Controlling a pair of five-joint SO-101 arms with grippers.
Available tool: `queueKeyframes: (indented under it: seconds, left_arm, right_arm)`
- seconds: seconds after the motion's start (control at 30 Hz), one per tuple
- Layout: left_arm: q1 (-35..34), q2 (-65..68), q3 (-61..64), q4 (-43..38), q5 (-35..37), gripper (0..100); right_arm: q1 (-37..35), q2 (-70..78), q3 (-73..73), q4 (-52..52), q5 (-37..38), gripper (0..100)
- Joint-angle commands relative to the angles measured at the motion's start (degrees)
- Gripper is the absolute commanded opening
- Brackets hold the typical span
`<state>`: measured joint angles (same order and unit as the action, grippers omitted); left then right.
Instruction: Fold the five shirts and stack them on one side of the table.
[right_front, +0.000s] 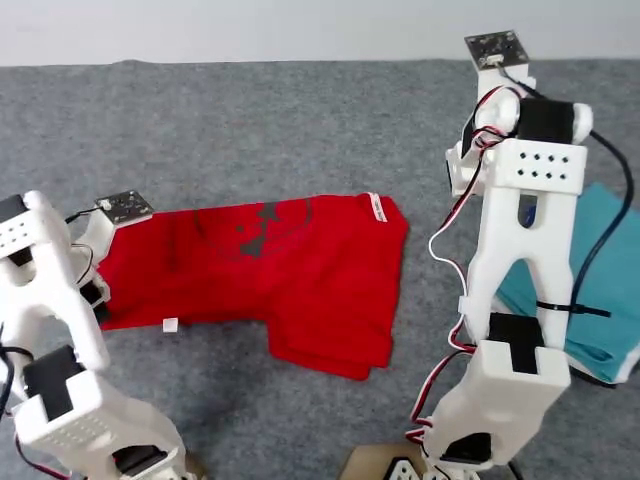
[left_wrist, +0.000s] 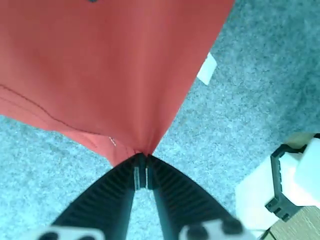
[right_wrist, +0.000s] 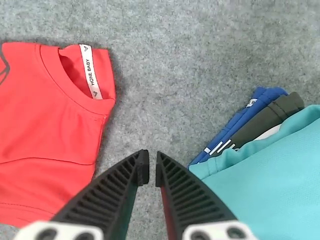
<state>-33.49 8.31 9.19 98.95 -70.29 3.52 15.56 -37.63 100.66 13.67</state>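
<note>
A red shirt (right_front: 270, 270) lies partly folded across the middle of the grey table, with its collar (right_wrist: 75, 75) toward the right arm. My left gripper (left_wrist: 141, 169) is shut on the shirt's left edge (right_front: 105, 290), and the cloth (left_wrist: 110, 65) fans out from the pinch. My right gripper (right_wrist: 149, 167) is shut with nothing in it. It hangs over bare carpet between the red collar and a stack of folded shirts (right_wrist: 260, 165) with a teal shirt (right_front: 600, 270) on top. Blue and dark shirts (right_wrist: 250, 120) peek out beneath the teal one.
The grey carpet (right_front: 250, 130) covers the whole table. A small white tag (left_wrist: 206, 69) sticks out from the red shirt's hem. The left arm's white base (left_wrist: 280, 190) stands close by the gripper. The right arm (right_front: 520, 250) towers over the stack's near side.
</note>
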Motion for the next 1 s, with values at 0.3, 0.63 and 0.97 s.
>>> queueKeyframes:
  seconds: [0.3,0.63,0.97]
  left_arm:
    - [-0.4,-11.2,-0.5,-2.7,2.0,12]
    - [-0.1,2.3,1.4,-17.1,12.2,4]
    - [-0.3,20.1,-10.2,-18.3,14.7,1]
  right_arm:
    - [-0.2,-3.7,-0.3,2.2,0.6,3.5]
    - [-3.6,-3.3,0.6,2.2,0.6,3.5]
    - [-4.0,-3.8,6.5,2.2,0.6,3.5]
